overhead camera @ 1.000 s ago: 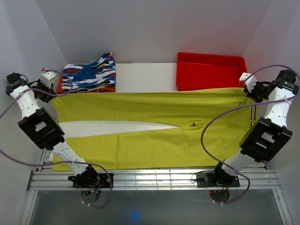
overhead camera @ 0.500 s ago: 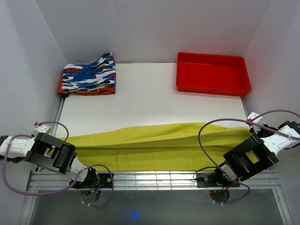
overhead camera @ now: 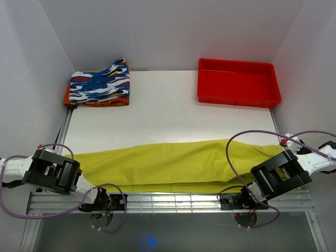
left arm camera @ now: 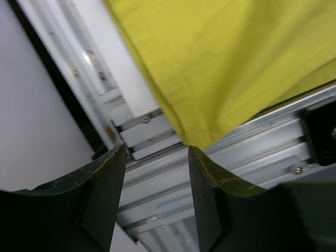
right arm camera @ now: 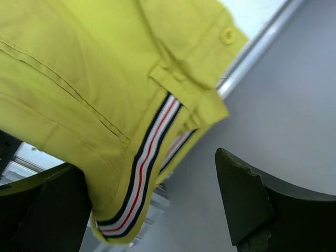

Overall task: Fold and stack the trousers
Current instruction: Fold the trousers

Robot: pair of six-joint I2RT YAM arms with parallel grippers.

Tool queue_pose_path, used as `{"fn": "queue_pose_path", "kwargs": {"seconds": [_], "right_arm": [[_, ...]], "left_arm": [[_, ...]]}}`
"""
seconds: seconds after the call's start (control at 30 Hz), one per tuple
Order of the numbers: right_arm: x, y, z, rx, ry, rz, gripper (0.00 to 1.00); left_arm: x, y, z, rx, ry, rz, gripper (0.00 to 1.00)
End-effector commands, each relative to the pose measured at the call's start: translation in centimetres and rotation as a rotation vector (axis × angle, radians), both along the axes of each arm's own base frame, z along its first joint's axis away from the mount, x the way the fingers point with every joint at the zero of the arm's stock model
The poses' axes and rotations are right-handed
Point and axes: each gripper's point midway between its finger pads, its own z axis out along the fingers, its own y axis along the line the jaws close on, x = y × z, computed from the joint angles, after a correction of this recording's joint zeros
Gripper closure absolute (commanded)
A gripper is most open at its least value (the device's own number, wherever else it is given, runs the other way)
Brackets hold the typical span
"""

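The trousers point(overhead camera: 173, 163) lie folded lengthwise as a long band along the near edge of the surface point(overhead camera: 157, 113), waist end to the right. The left pincer point(left arm camera: 156, 152) stands wide at the hem corner, gripping nothing. The right pincer point(right arm camera: 144, 160) stands wide at the waist, by the striped band point(right arm camera: 157, 126), gripping nothing.

The trousers point(overhead camera: 173, 163) cover the near strip of the table point(overhead camera: 163, 110) across its width. Beyond them open tabletop runs to the folded patterned garment point(overhead camera: 100, 84) far left and the red bin point(overhead camera: 236, 79) far right.
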Motion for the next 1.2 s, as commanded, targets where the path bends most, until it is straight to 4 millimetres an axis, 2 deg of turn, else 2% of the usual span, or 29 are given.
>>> {"fn": "queue_pose_path", "kwargs": {"seconds": [0.0,0.1,0.13,0.2,0.23,0.27,0.3,0.33,0.37,0.43,0.5,0.53,0.6,0.63,0.67,0.73,0.77,0.83,0.87,0.93,1.03,1.07,1.1,1.13,1.17], "right_arm": [[4.1,-1.0,6.0,-0.258,-0.246,0.445,0.09],[5.4,-1.5,7.6,-0.245,-0.277,0.403,0.08],[5.6,-1.4,7.7,-0.231,-0.281,0.392,0.07],[6.4,-0.9,7.6,-0.157,-0.245,0.335,0.05],[6.8,-0.5,7.6,-0.122,-0.229,0.311,0.04],[7.9,0.5,7.3,-0.073,-0.212,0.309,0.04],[8.5,0.5,8.2,-0.022,-0.197,0.224,0.04],[9.1,0.8,8.1,0.029,-0.175,0.192,0.03],[10.0,1.8,8.2,0.060,-0.155,0.193,0.01],[10.2,2.4,7.9,0.082,-0.117,0.171,0.00],[9.3,2.6,7.5,0.030,-0.096,0.221,0.03],[8.3,3.1,6.1,0.024,-0.063,0.255,0.05],[7.6,2.0,5.9,-0.110,-0.092,0.329,0.09],[7.0,2.0,5.0,-0.123,-0.096,0.340,0.10],[6.8,1.1,5.4,-0.190,-0.125,0.354,0.10],[7.7,-0.7,6.6,-0.284,-0.193,0.343,0.10],[7.7,-1.6,7.4,-0.298,-0.217,0.316,0.10],[8.3,-2.0,8.6,-0.243,-0.259,0.292,0.10],[8.3,-3.4,11.3,-0.275,-0.288,0.273,0.10],[8.1,-3.5,12.6,-0.232,-0.314,0.271,0.10],[7.1,-3.9,13.9,-0.327,-0.335,0.302,0.10],[6.2,-4.0,13.4,-0.355,-0.317,0.313,0.10],[4.9,-3.3,11.1,-0.345,-0.262,0.342,0.10],[4.2,-2.9,11.0,-0.435,-0.259,0.439,0.09],[2.9,-3.0,10.1,-0.454,-0.238,0.441,0.09]], "left_arm": [[2.6,0.2,3.4,0.125,-0.154,-0.148,0.38],[3.8,-2.1,3.1,0.071,-0.155,-0.114,0.38],[5.1,-2.8,2.9,0.061,-0.146,-0.132,0.37],[6.1,-4.2,2.2,-0.032,-0.108,-0.034,0.37],[7.5,-4.5,2.0,-0.035,-0.109,-0.041,0.36],[8.1,-4.8,1.9,-0.057,-0.101,-0.015,0.36],[8.6,-4.9,1.4,-0.100,-0.069,0.060,0.36],[9.5,-5.6,1.1,-0.120,-0.047,0.051,0.36],[9.7,-5.7,0.9,-0.135,-0.030,0.069,0.35],[10.3,-6.2,0.4,-0.172,0.008,0.094,0.35],[10.3,-6.4,0.1,-0.183,0.021,0.097,0.35],[10.3,-6.4,-0.1,-0.184,0.022,0.099,0.35],[10.3,-6.2,-0.4,-0.172,0.020,0.102,0.35],[10.3,-6.1,-0.4,-0.166,0.020,0.102,0.35],[10.3,-6.0,-0.5,-0.165,0.019,0.102,0.35],[10.3,-5.9,-0.6,-0.161,0.020,0.099,0.35],[10.3,-5.9,-0.7,-0.165,0.025,0.100,0.34],[10.3,-5.8,-0.8,-0.158,0.024,0.096,0.34],[10.2,-5.7,-0.9,-0.156,0.029,0.094,0.35],[10.4,-5.5,-1.0,-0.145,0.023,0.087,0.34],[10.5,-5.4,-0.9,-0.144,0.017,0.083,0.34],[10.6,-5.4,-0.9,-0.143,0.013,0.080,0.34],[10.6,-5.5,-0.9,-0.148,0.010,0.078,0.34],[10.6,-5.5,-0.9,-0.148,0.006,0.075,0.34],[10.7,-5.6,-0.8,-0.147,0.002,0.072,0.34]]}}
